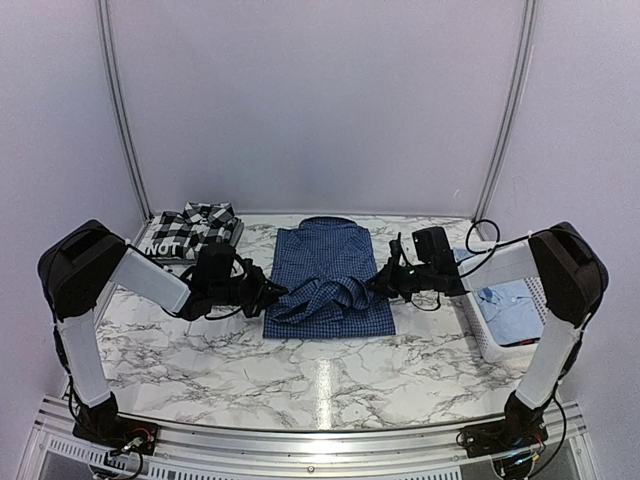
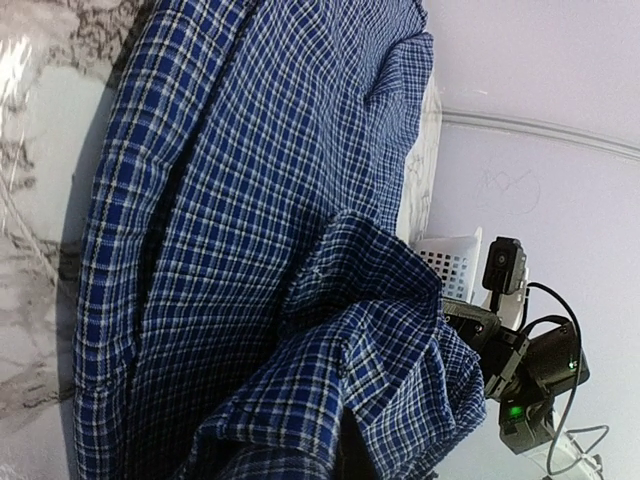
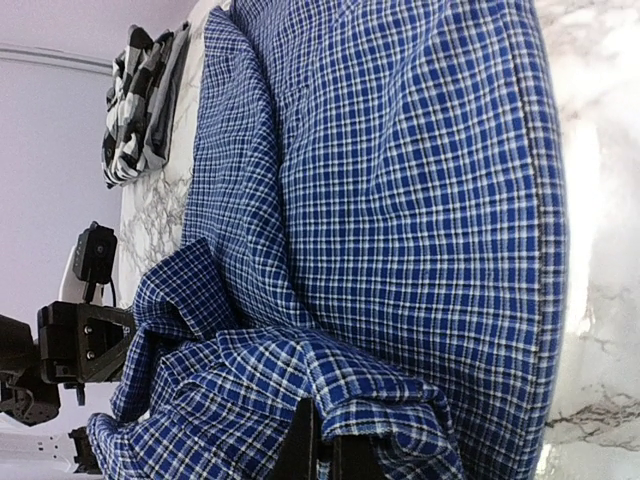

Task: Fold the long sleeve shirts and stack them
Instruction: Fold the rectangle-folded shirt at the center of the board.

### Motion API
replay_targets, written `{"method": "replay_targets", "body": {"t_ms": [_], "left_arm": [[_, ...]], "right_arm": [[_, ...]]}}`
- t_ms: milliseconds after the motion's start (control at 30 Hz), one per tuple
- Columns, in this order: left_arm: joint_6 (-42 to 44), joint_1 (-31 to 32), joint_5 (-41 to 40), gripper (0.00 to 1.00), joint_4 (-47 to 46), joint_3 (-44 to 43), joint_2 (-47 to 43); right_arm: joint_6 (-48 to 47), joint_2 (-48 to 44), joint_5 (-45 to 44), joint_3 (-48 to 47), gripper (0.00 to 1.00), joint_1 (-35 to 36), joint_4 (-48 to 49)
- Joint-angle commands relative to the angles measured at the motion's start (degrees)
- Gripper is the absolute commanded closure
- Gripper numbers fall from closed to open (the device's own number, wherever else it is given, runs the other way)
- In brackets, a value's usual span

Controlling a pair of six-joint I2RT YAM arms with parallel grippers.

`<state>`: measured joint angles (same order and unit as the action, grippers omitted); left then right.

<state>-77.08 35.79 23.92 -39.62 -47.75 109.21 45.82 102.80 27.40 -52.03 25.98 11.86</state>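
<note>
left hand (image 1: 272, 292) and right hand (image 1: 382, 283) each pinch a side of the dark blue shirt (image 1: 325, 255), probably so it folds over evenly

The marble tabletop (image 1: 330, 385) carries a dark blue checked shirt (image 1: 320, 260) at centre, a plaid shirt (image 1: 195, 230) far left, and a white basket (image 1: 492, 350) on the right.
</note>
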Motion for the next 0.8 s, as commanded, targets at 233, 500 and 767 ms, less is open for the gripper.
{"method": "replay_targets", "body": {"t_ms": [233,500,767], "left_arm": [[1.4,-2.4,3.0,1.00,-1.1,-3.9,2.5],[3.2,-4.1,2.0,0.66,-0.7,-4.5,2.1],[6.9,-6.4,3.5,0.35,0.5,-5.6,2.0]], "right_arm": [[-0.4,3.2,2.1,-4.7,1.00,-1.8,0.6],[-1.2,3.5,2.6,-6.4,0.91,-2.2,-0.2],[-3.6,0.3,0.9,-6.7,0.52,-3.0,-3.4]]}}
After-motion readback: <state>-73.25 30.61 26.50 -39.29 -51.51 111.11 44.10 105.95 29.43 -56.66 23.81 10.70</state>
